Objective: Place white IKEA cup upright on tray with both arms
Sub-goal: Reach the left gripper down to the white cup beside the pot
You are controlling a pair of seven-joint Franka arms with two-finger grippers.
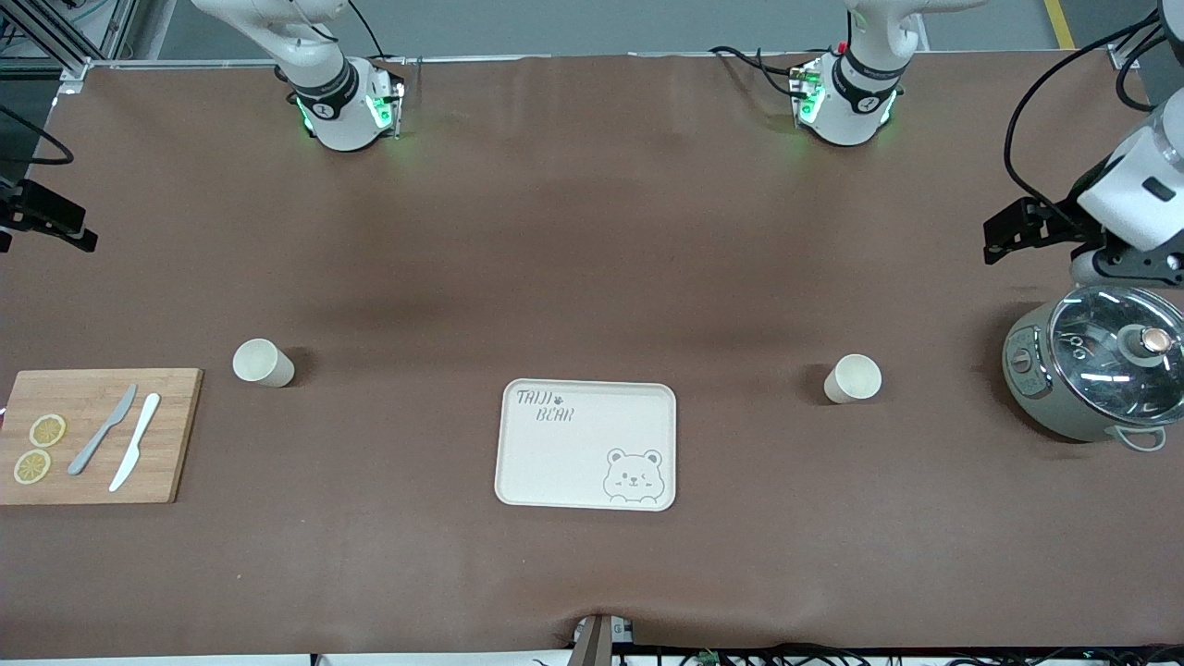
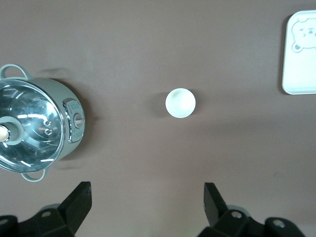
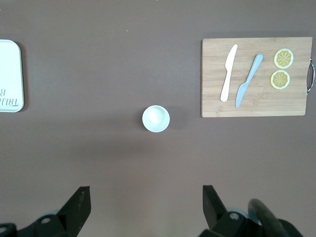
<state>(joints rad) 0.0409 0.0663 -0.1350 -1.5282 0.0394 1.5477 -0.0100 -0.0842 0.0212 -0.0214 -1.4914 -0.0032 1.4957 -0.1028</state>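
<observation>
Brown tabletop [image 1: 592, 277] holds 2 untouched cups [image 1: 264, 362] [image 1: 852, 378] flanking the tray [image 1: 586, 444]; both end effectors [image 2: 147, 207] [image 3: 146, 210] hover wide above them, descent likely next.

tray [image 1: 586, 444] sits mid-table. one cup [image 1: 263, 362] at its 10 o'clock, another cup [image 1: 853, 378] at 2. cutting board [image 1: 92, 435] toward the right arm's end, pot [image 1: 1091, 370] toward the left arm's.

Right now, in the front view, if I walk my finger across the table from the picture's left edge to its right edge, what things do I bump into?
Cutting board with lemon slices and two knives → cup → tray → second cup → cooking pot.
</observation>
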